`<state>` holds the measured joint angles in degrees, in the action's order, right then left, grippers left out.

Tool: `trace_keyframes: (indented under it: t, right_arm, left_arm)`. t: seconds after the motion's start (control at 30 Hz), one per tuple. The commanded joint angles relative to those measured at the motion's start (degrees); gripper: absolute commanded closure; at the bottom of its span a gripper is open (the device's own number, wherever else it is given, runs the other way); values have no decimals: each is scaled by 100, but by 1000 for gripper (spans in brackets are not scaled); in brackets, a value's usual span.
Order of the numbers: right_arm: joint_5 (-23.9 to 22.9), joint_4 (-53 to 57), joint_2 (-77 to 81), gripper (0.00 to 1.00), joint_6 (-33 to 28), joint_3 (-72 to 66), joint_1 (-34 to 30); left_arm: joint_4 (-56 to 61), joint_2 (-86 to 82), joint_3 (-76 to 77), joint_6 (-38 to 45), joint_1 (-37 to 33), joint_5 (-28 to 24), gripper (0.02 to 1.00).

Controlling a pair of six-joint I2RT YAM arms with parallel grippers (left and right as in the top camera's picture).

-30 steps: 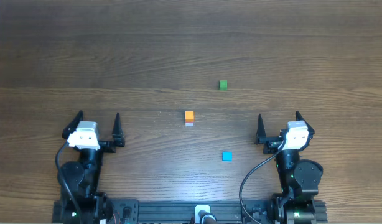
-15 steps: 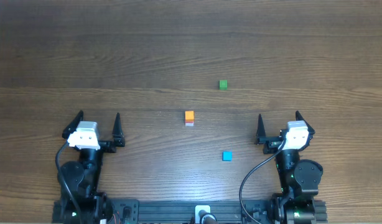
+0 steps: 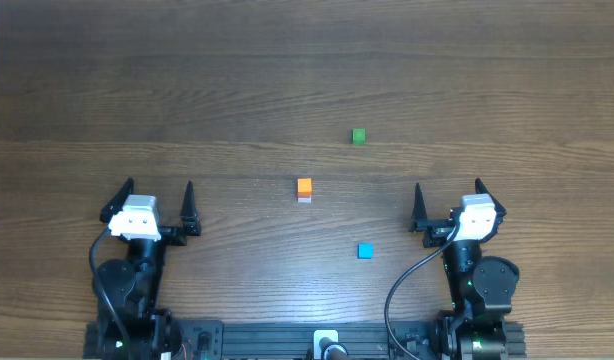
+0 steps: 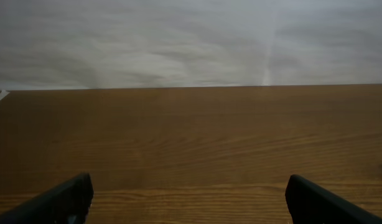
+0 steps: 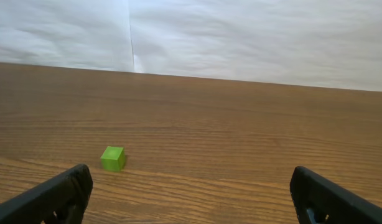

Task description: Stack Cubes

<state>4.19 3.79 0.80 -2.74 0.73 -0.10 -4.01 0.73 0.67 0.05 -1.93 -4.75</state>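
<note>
Both arms sit low by their bases. The left gripper has its fingers spread wide and grips nothing. The right gripper is likewise released and spread. The orange cube is mid-table, between the arms. A pale sliver shows at its near edge, possibly a second cube underneath; hard to tell. The green cube lies farther out, right of centre, well apart from the right gripper. The blue cube lies nearer the bases, between orange cube and right arm. The table is dark wood grain.
</note>
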Motion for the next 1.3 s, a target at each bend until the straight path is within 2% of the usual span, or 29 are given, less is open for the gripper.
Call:
trace_keyframes:
  t: [0.03, 0.17, 0.37, 0.57, 0.7, 0.83, 0.97, 1.07, 1.17, 1.3]
  right_arm:
    - [17, -345, -39, 7, 63, -44, 31]
    - [619, -481, -39, 7, 149, -44, 31]
    - [1032, -748, 450, 7, 463, 238, 31]
    - [1504, -717, 2155, 7, 463, 1578, 31]
    - [1727, -107, 3663, 9, 437, 2909, 31]
    - [1720, 962, 5016, 7, 437, 4247, 68]
    - [1672, 2124, 6345, 9, 437, 5519, 363]
    - [1207, 2846, 7276, 7, 487, 6310, 835]
    - [612, 3324, 7989, 9, 852, 6835, 1303]
    - [295, 3705, 8856, 7, 1370, 7353, 1768]
  left_arm:
    - [9, -39, -33, 101, 22, -98, 18]
    - [9, -39, -33, 101, 22, -98, 18]
    - [9, -39, -33, 101, 22, -98, 18]
    - [9, -39, -33, 101, 22, -98, 18]
    - [9, -39, -33, 101, 22, -98, 18]
    - [9, -39, -33, 101, 22, -98, 20]
    - [9, -39, -33, 101, 22, -98, 18]
    - [9, -39, -33, 101, 22, -98, 18]
    - [9, -39, -33, 101, 22, -98, 18]
    - [9, -39, -33, 101, 22, -98, 18]
